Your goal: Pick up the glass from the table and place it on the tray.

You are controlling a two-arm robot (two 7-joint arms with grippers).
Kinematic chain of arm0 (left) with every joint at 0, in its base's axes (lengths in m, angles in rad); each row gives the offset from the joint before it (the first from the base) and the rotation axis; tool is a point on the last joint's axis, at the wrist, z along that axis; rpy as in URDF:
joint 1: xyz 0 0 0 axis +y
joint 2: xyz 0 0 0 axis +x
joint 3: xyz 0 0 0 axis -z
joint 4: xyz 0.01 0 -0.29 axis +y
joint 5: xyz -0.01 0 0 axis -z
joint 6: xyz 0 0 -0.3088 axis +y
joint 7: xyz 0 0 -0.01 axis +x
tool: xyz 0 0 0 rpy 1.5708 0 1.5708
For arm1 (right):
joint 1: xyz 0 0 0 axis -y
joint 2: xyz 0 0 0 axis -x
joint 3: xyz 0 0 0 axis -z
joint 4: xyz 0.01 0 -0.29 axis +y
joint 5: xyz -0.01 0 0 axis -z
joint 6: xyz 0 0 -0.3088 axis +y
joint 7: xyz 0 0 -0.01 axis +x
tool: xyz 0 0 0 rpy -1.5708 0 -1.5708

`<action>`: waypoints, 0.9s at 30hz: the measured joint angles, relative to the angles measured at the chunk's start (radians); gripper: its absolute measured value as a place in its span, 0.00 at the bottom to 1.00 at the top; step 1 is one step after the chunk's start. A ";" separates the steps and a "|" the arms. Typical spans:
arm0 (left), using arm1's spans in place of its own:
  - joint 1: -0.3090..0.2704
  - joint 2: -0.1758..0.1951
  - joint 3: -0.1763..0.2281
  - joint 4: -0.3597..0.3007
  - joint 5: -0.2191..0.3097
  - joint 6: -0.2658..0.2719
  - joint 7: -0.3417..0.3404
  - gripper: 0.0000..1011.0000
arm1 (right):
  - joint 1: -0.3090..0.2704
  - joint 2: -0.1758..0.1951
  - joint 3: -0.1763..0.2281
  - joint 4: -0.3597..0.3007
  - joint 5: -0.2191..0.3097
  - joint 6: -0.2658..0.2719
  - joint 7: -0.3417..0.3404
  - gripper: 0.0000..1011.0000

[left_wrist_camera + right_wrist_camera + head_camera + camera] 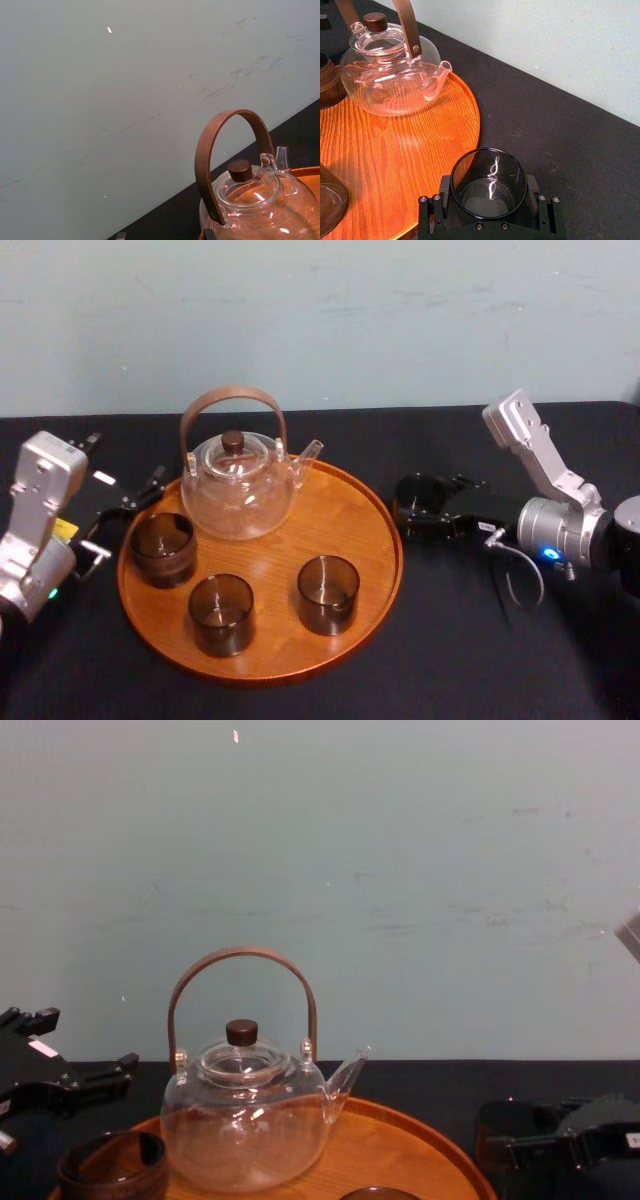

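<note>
Right gripper (420, 504) just off the right rim of the tray (268, 562), fingers closed against both sides of the glass (488, 181). Glass dark, upright, mouth open upward, beside the tray rather than over it, close to the rim. Impossible to tell whether resting on the black table (450, 650) or raised off it. Right arm reaching in from farther right of the tray, low over the cloth.

On the tray, toward the back: clear teapot (238, 486), brown hoop handle upright, dark knob on the lid, spout aimed at the tray's right rim. In front of the teapot, three more dark glasses, all upright. Left glass (162, 548) at the tray's left edge, just beside the teapot's lower side. Front glass (221, 614) near the tray's front rim. Right glass (327, 593) to the right of that one, apart from both others.

Left gripper (126, 514) just outside the tray's left rim, next to the left glass, fingers spread apart, holding nothing.
</note>
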 joint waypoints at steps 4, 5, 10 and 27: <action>0.000 0.000 0.000 0.000 0.000 0.000 0.000 0.99 | 0.000 0.000 0.000 0.000 0.001 0.000 0.000 0.89; 0.000 0.000 0.000 0.000 0.000 0.000 0.000 0.99 | 0.000 0.000 0.000 0.000 0.001 0.000 0.000 0.89; 0.000 0.000 0.000 0.000 0.000 0.000 0.000 0.99 | 0.000 0.000 0.001 0.000 0.001 0.001 0.000 0.89; 0.000 0.000 0.000 0.000 0.000 0.000 0.000 0.99 | -0.029 0.031 0.026 -0.075 0.034 0.006 0.011 0.89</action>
